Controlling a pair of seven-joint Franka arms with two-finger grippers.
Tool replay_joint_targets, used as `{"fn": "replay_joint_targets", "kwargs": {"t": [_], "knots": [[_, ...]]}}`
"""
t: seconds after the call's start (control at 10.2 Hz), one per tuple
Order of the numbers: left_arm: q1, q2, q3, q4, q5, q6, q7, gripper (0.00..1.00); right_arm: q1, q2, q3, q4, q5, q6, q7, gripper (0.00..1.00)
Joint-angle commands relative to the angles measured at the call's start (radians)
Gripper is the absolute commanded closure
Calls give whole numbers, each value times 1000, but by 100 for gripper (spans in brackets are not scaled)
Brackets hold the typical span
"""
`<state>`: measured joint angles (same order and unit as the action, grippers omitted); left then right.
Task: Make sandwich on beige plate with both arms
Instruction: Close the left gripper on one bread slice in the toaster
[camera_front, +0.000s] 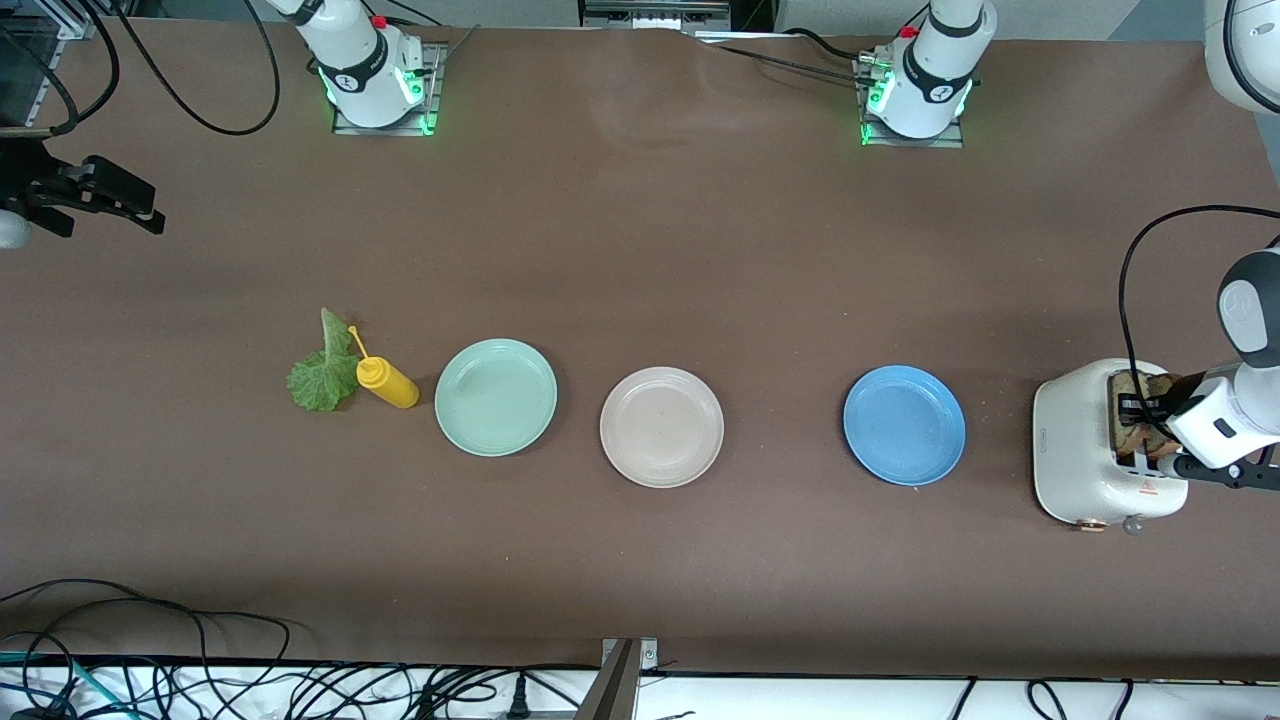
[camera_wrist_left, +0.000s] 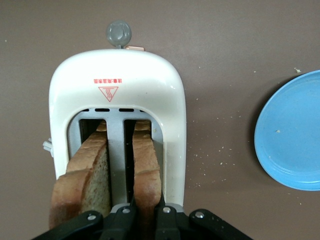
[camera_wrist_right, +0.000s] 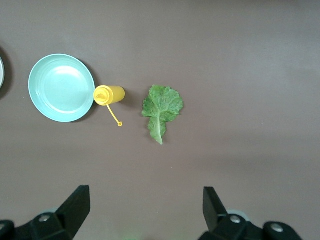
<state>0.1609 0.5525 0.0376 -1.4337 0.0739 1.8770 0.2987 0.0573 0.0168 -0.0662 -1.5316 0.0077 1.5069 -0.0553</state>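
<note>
The left gripper (camera_wrist_left: 146, 217) pinches one brown bread slice (camera_wrist_left: 146, 170) standing in the cream two-slot toaster (camera_front: 1085, 450); it should lift straight upward. The round beige plate (camera_front: 661, 427), well apart from the toaster, waits. The right gripper (camera_wrist_right: 145, 210) waits wide open above the table.

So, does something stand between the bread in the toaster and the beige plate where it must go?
Yes: the blue plate lies flat on the table between the toaster and the beige plate. The left gripper, shut on a bread slice, could probably carry it over.
</note>
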Motion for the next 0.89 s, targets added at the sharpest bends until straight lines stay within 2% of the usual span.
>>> {"fn": "replay_joint_targets", "kwargs": {"t": [0.0, 0.3, 0.79], "knots": [[-1, 10, -19, 114, 12, -100, 5, 100, -2, -3, -3, 5, 17, -11, -6, 0], [-1, 6, -22, 131, 12, -122, 8, 100, -2, -3, -3, 5, 17, -11, -6, 0], [-6, 4, -28, 240, 12, -245, 7, 100, -2, -3, -1, 5, 15, -11, -6, 0]]}}
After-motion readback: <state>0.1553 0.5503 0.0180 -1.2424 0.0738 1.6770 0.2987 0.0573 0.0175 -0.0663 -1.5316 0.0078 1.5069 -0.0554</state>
